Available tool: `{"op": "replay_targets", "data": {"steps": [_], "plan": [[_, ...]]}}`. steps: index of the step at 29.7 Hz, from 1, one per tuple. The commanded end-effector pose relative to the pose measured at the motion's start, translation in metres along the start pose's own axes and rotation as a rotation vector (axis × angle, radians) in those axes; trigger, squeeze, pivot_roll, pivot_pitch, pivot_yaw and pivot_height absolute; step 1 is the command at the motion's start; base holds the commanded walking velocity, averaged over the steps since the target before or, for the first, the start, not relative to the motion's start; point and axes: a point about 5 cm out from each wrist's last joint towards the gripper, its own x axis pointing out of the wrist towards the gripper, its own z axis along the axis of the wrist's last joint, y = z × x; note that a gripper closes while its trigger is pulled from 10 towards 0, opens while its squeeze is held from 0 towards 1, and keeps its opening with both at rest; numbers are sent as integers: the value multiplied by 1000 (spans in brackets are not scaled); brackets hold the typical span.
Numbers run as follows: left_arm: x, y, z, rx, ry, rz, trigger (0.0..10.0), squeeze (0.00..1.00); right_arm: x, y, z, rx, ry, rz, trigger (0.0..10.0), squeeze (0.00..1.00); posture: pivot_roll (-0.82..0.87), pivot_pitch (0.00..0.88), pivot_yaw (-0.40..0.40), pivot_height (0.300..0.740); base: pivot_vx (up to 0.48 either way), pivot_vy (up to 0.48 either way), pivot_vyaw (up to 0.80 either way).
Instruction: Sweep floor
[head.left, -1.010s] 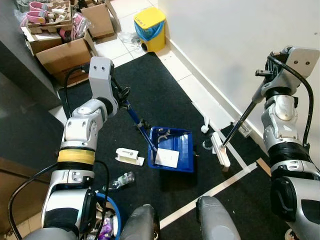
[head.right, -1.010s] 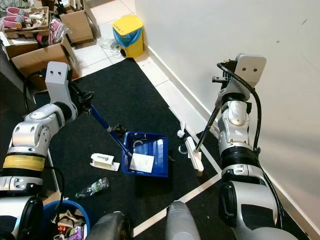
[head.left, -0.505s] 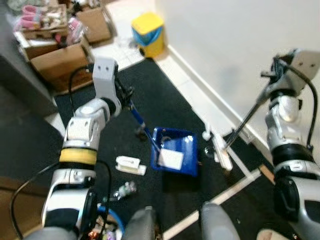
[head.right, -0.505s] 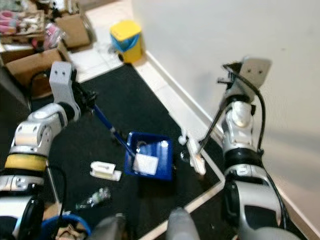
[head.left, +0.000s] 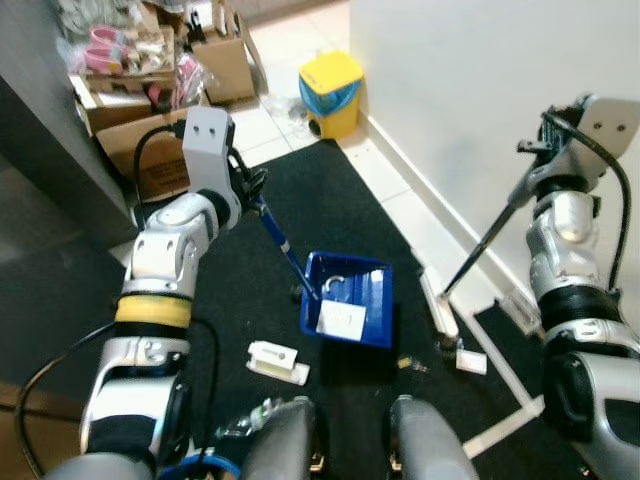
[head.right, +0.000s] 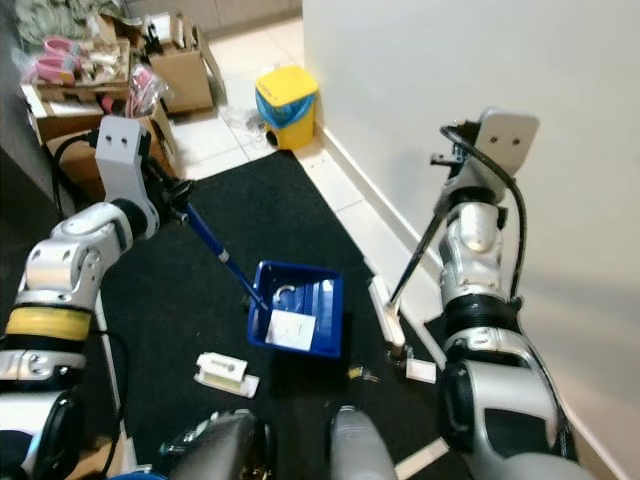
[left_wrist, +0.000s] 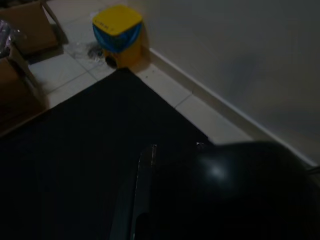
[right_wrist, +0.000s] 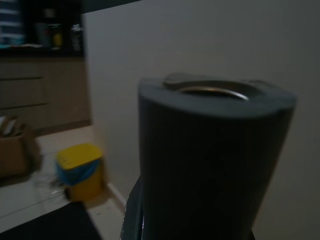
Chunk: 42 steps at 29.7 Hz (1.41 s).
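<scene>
A blue dustpan (head.left: 352, 302) rests on the black mat (head.left: 330, 205) with a white sheet of paper (head.left: 341, 318) lying in it. Its long blue handle (head.left: 283, 243) slants up to my left gripper (head.left: 247, 188), which is shut on it. Near the wall on the right, my right gripper (head.left: 535, 170) is shut on the dark broom handle (head.left: 482, 246). The white broom head (head.left: 439, 313) touches the floor at the mat's edge, right of the dustpan. In the right wrist view the grey handle end (right_wrist: 210, 150) looms close.
A white box (head.left: 278, 361), a small white scrap (head.left: 470, 362) and dark bits (head.left: 408, 364) lie on the floor near my legs. A yellow bin (head.left: 333, 92) stands by the white wall (head.left: 470, 70). Cardboard boxes (head.left: 222, 62) crowd the far left.
The whole picture has shifted, so the camera moved. Both grippers keep their holds. The broom head now sits nearer the wall, over the white tape line.
</scene>
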Motion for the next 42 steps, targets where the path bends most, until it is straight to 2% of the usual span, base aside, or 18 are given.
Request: {"op": "replay_targets", "data": {"steps": [1,10,18,23,30,42], "plan": [[-2,0,8,20,-34,0,10000,0,2,1,6,2,-36,3,10000,0,-26,13,56,740,0,0,0],[-1,-1,8,32,-34,-6,10000,0,1,0,4,1,-31,-3,10000,0,-25,15,60,740,0,0,0],[0,3,-4,44,6,3,10000,0,-2,-4,0,-14,-15,-10,10000,0,-21,30,63,740,0,0,0],[10,-3,-11,43,40,-23,10000,0,-4,-10,-3,-43,-8,-23,10000,0,-18,57,68,740,0,0,0],[24,-15,-5,53,36,-58,10000,0,-5,-17,-2,-52,-18,-40,10000,0,-37,74,88,740,0,0,0],[30,-15,-3,45,24,-65,10000,0,-5,-14,-2,-50,-16,-40,10000,0,-36,69,81,740,263,-389,0]]}}
